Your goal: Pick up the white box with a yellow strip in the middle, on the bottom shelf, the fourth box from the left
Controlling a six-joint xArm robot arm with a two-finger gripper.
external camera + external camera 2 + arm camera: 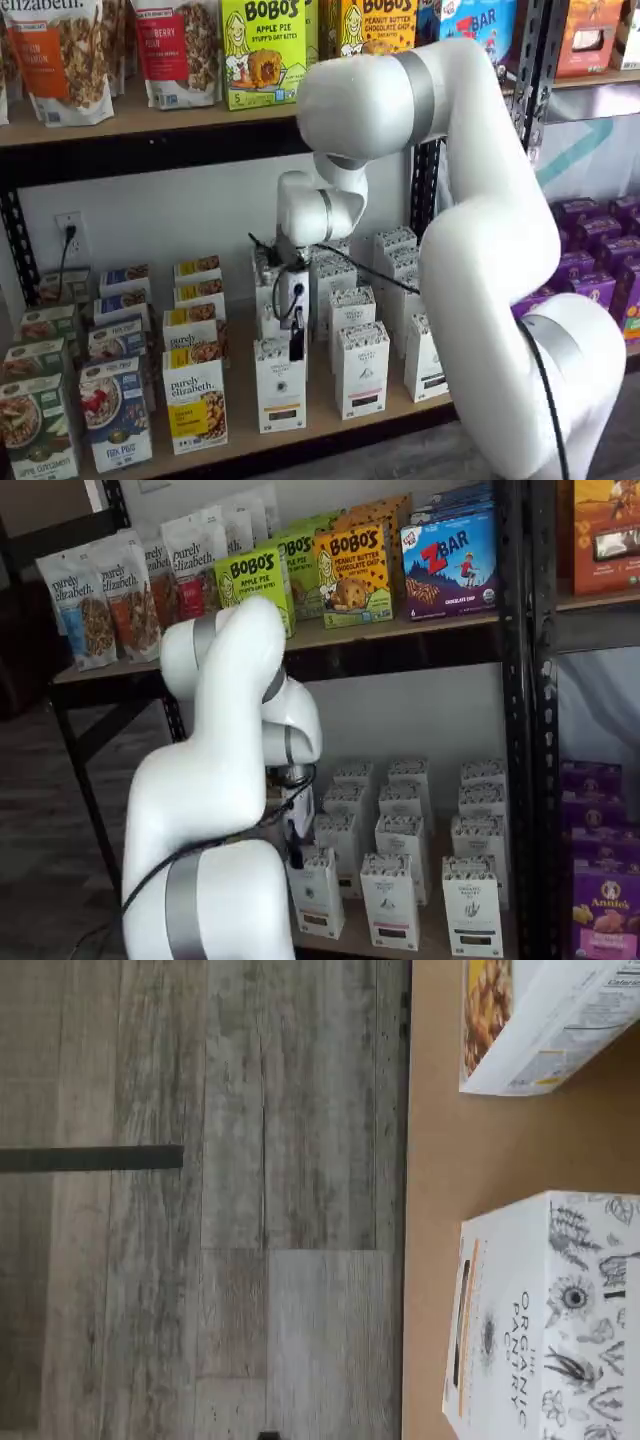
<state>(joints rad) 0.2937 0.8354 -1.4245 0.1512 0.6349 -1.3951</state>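
Observation:
The white box (pixel 280 385) with a grey-patterned top stands at the front of the bottom shelf (pixel 330 425). It also shows in a shelf view (pixel 318 892). In the wrist view the box (pixel 520 1330) shows its yellow-orange band and "The Organic Pantry" print, standing on the light-brown board (pixel 440 1160). My gripper (pixel 297 342) hangs just above the box's top, and only its black fingers show, with no gap to be seen. It shows in both shelf views (pixel 294 846). Nothing is held.
Like white cartons (pixel 362 370) stand in rows to the right. Purely Elizabeth boxes (pixel 197 415) stand close on the left; one shows in the wrist view (pixel 540 1020). Bobo's boxes (pixel 262 50) stand on the higher shelf. Grey plank floor (pixel 200 1210) lies before the shelf.

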